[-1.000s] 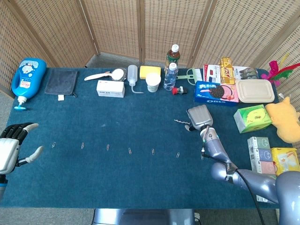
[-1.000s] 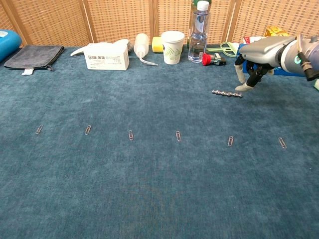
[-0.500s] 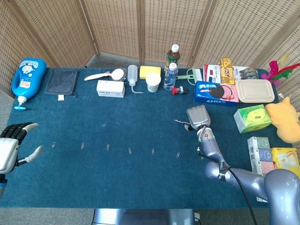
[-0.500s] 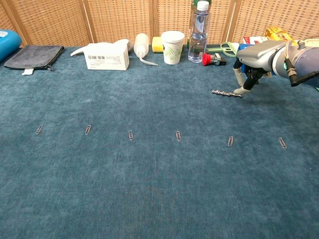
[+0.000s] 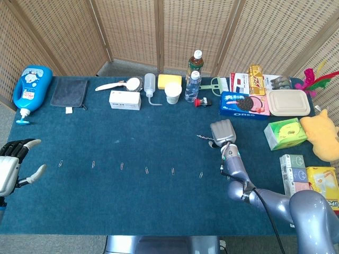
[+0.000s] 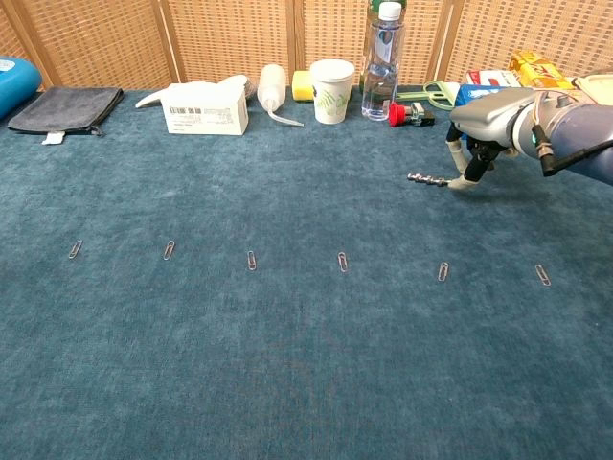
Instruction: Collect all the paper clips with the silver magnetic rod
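Head view: right hand (image 5: 222, 133) fingertips touch rod (image 6: 428, 179), near OREO box (image 5: 243, 104); grip unclear.

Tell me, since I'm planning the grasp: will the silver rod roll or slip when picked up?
The rod lies flat on the blue cloth, thin and beaded, so it probably rolls little but may slip from fingertips. The right hand touches only its end, so it could pivot.
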Tool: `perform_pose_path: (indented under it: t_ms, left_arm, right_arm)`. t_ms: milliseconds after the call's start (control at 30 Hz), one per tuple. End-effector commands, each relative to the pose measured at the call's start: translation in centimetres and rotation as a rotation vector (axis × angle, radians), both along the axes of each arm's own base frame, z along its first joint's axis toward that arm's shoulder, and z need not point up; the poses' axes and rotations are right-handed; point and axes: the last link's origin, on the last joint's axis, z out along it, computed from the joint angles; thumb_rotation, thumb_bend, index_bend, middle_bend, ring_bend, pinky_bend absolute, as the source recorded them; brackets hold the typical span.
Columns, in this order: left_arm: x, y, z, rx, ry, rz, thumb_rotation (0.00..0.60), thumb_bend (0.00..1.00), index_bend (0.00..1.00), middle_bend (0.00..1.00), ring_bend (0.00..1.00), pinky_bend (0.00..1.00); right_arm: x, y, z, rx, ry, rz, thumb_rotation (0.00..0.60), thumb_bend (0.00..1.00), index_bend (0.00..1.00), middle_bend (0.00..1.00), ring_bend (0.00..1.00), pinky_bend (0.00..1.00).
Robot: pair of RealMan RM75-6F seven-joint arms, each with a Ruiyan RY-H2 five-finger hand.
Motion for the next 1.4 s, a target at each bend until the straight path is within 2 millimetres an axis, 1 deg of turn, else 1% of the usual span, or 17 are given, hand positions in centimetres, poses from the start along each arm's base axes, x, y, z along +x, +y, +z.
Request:
perform_pose_path:
  t_ms: [33, 300, 433, 733, 1100, 1267, 1400]
  left_arm:
    - [-0.1, 0.0, 0.0, 0.0, 0.001, 0.001, 0.06, 0.36, 0.2, 0.21, 0.18, 0.15]
    - [-0.2, 0.0, 0.1, 0.002, 0.002, 0.006, 0.06, 0.36, 0.2, 0.21, 0.18, 0.15]
    - [-0.3, 0.0, 0.1, 0.004, 0.002, 0.009, 0.056, 0.36, 0.2, 0.21, 0.18, 0.15]
    - [-0.4, -0.1, 0.1, 0.004, 0.0, 0.012, 0.057, 0.36, 0.2, 0.21, 0.18, 0.15]
    - [-0.7, -0.1, 0.2, 0.007, -0.001, 0.016, 0.058, 0.36, 0.2, 0.21, 0.18, 0.15]
    - [-0.8, -0.2, 0.3, 0.01, -0.002, 0.017, 0.06, 0.36, 0.2, 0.21, 0.18, 0.15]
    - [-1.0, -0.4, 0.5, 0.013, 0.0, 0.021, 0.056, 0.36, 0.2, 0.21, 0.18, 0.15]
  right_arm:
    - [-0.1, -0.1, -0.3, 0.004, 0.0, -0.004, 0.42, 0.31, 0.5, 0.74, 0.8, 0.57]
    - [-0.1, -0.5, -0.6, 0.002, 0.005, -0.01, 0.428, 0.36, 0.5, 0.74, 0.8, 0.57]
    - [0.0, -0.7, -0.6, -0.001, 0.008, -0.013, 0.448, 0.38, 0.5, 0.74, 0.8, 0.57]
    - [0.1, -1.0, -0.5, -0.007, 0.027, -0.014, 0.459, 0.4, 0.5, 0.74, 0.8, 0.57]
    - [0.3, -0.9, -1.0, 0.002, 0.048, -0.018, 0.482, 0.42, 0.5, 0.74, 0.8, 0.57]
    - [0.5, -0.8, -1.3, 0.009, 0.051, -0.016, 0.501, 0.42, 0.5, 0.75, 0.8, 0.57]
    - [0.6, -0.9, -1.5, 0.008, 0.054, -0.019, 0.527, 0.43, 0.51, 0.75, 0.8, 0.57]
